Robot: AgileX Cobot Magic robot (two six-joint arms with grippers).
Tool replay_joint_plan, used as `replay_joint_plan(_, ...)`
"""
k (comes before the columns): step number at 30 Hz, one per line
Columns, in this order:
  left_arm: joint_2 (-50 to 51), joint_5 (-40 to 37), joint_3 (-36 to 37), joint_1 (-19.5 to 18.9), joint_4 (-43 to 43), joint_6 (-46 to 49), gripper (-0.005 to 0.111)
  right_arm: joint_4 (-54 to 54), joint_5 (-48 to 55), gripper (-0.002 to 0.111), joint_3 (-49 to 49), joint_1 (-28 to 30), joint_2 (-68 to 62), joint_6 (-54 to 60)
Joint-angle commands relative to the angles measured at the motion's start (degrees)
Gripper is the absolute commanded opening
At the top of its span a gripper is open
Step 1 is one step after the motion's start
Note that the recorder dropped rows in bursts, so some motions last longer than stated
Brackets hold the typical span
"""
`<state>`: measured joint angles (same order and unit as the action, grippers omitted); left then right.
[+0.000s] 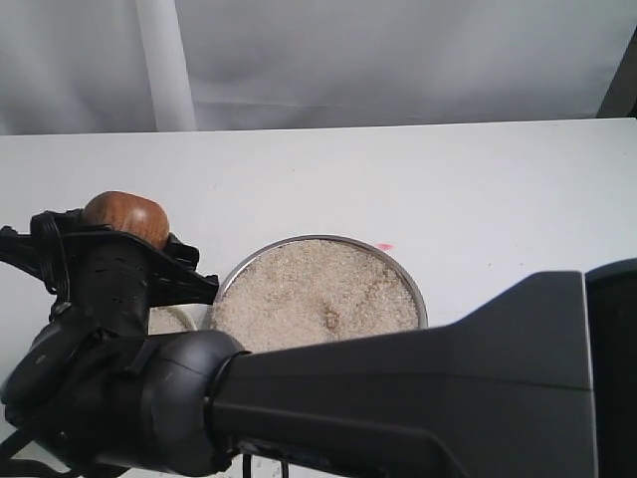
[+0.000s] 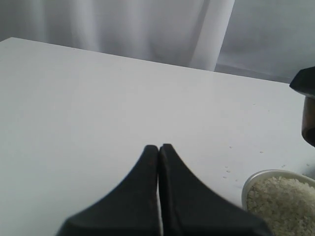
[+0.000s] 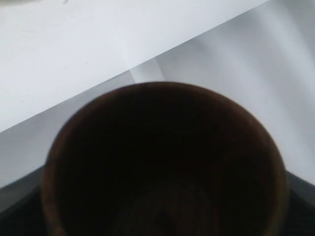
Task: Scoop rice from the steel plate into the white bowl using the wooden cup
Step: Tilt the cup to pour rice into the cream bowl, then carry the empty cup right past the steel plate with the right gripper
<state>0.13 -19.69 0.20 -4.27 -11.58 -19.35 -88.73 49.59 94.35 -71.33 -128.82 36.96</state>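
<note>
The steel plate (image 1: 407, 282) lies mid-table, heaped with rice (image 1: 317, 294). My right arm reaches across it to the left. My right gripper (image 1: 121, 251) is shut on the wooden cup (image 1: 125, 216) and holds it above the white bowl (image 1: 199, 317). The gripper covers most of the bowl; a sliver shows pale grains inside. In the right wrist view the cup's dark inside (image 3: 165, 167) fills the picture and hides the fingers. My left gripper (image 2: 159, 147) is shut on nothing over bare table, with the bowl's rim (image 2: 246, 187) and its rice (image 2: 283, 201) off to one side.
The white table (image 1: 448, 179) runs back to a pale curtain (image 1: 348, 50). A small pink mark (image 1: 385, 247) lies just behind the plate. A few loose grains (image 2: 227, 172) dot the table near the plate. My right arm's dark body (image 1: 418, 398) covers the front of the scene.
</note>
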Motion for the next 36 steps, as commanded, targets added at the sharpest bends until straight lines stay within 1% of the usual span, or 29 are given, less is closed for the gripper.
replay_joint_plan(1, -0.13, 0.36, -0.20, 0.27, 0.33, -0.10, 0.000, -0.03, 0.63, 0.000, 0.38, -0.24, 0.45, -3.79)
replay_joint_plan(2, -0.13, 0.36, -0.20, 0.27, 0.33, -0.10, 0.000, 0.41, 0.75, 0.000, 0.38, -0.24, 0.45, -5.94)
replay_joint_plan(7, -0.13, 0.36, -0.20, 0.27, 0.33, -0.10, 0.000, 3.09, -1.41, 0.000, 0.38, 0.21, 3.17, -28.23)
replay_joint_plan(8, -0.13, 0.36, -0.20, 0.27, 0.33, -0.10, 0.000, 4.35, -2.63, 0.000, 0.38, 0.21, 3.97, -30.61)
replay_joint_plan(13, -0.13, 0.36, -0.20, 0.27, 0.33, -0.10, 0.000, 14.65, -13.37, 0.000, -0.73, 2.18, 10.18, -42.04)
replay_joint_plan(18, -0.13, 0.36, -0.20, 0.27, 0.33, -0.10, 0.000, 15.97, -25.43, 0.000, -7.27, 5.46, 17.66, -58.81)
replay_joint_plan(20, -0.13, 0.36, -0.20, 0.27, 0.33, -0.10, 0.000, 16.87, -29.98, 0.000, -10.46, 7.38, 21.08, -63.01)
replay_joint_plan(22, -0.13, 0.36, -0.20, 0.27, 0.33, -0.10, 0.000, 18.93, -33.42, 0.000, -14.07, 9.79, 24.54, -66.11)
replay_joint_plan(26, -0.13, 0.36, -0.20, 0.27, 0.33, -0.10, 0.000, 24.95, -37.17, 0.000, -20.53, 15.35, 30.57, -67.03)
replay_joint_plan(31, -0.13, 0.36, -0.20, 0.27, 0.33, -0.10, 0.000, 25.32, -42.73, 0.000, -30.80, 22.23, 37.08, -67.36)
replay_joint_plan(36, -0.13, 0.36, -0.20, 0.27, 0.33, -0.10, 0.000, 25.32, -49.07, 0.000, -38.56, 29.44, 42.03, -70.50)
